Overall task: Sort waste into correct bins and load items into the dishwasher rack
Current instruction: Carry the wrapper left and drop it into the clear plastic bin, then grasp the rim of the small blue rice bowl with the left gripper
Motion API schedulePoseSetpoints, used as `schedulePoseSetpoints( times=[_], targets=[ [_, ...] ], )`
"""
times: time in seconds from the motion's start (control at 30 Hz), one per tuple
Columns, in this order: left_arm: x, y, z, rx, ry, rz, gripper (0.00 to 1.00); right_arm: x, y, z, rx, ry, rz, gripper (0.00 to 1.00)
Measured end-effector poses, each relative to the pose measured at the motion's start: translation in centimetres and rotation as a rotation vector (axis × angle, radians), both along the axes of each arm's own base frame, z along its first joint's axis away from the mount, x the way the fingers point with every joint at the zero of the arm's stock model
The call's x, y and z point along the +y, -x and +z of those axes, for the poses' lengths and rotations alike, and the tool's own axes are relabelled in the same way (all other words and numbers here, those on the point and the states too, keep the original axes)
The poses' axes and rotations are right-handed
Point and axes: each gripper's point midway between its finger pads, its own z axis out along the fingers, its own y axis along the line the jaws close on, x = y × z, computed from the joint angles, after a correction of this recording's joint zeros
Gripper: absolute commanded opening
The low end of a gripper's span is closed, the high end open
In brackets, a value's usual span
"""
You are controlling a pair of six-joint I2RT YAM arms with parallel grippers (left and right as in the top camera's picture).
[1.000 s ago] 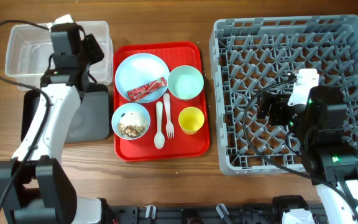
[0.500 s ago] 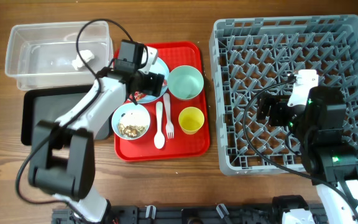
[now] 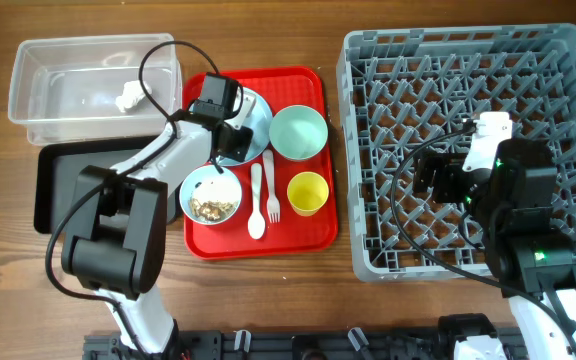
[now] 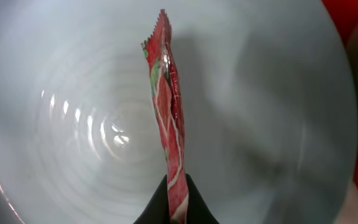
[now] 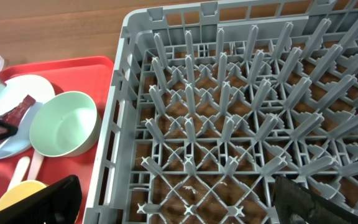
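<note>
My left gripper (image 3: 230, 137) hangs over the pale blue plate (image 3: 256, 108), shut on the lower end of the red printed wrapper (image 4: 169, 112), which stands on edge above the plate (image 4: 266, 124). The wrapper (image 5: 21, 106) also shows in the right wrist view. My right gripper (image 3: 434, 176) hovers open over the grey dishwasher rack (image 3: 568, 60), its fingers wide apart above bare pegs (image 5: 229, 124). A crumpled white scrap (image 3: 128, 97) lies in the clear tub (image 3: 38, 60). A pale blue bowl (image 3: 211, 194) holds brown food scraps.
On the red serving tray (image 3: 308, 240) stand a mint green bowl (image 3: 299, 132) and a yellow cup (image 3: 308, 193), with a white spoon (image 3: 256, 205) and fork (image 3: 272, 195) between the bowls. The black tray (image 3: 53, 190) lies below the tub.
My left arm swung from the clear tub, where the white scrap now lies, across to the plate and shut on the wrapper. The right arm has not moved.
</note>
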Motion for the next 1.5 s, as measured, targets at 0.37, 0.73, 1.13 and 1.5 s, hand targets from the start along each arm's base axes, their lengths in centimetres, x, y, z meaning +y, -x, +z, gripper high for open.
schedulePoseSetpoints(
  times=[0.37,0.73,1.13,1.5],
  targets=[
    [12.4,-7.1,16.9,-0.476,0.191,0.480,0.39,0.0,0.0,-0.1,0.003,0.000,0.000,1.00],
    [13.6,-3.2,13.7,-0.260,0.221,0.649,0.80,0.0,0.1,-0.1,0.006,0.001,0.000,1.00],
    [-2.4,11.7,7.1,0.182,0.126,0.357,0.66,0.0,0.2,-0.3,0.014,0.001,0.000,1.00],
    [-2.5,11.6,1.7,0.273,0.066,0.382,0.36,0.0,0.3,-0.4,0.021,0.002,0.000,1.00]
  ],
)
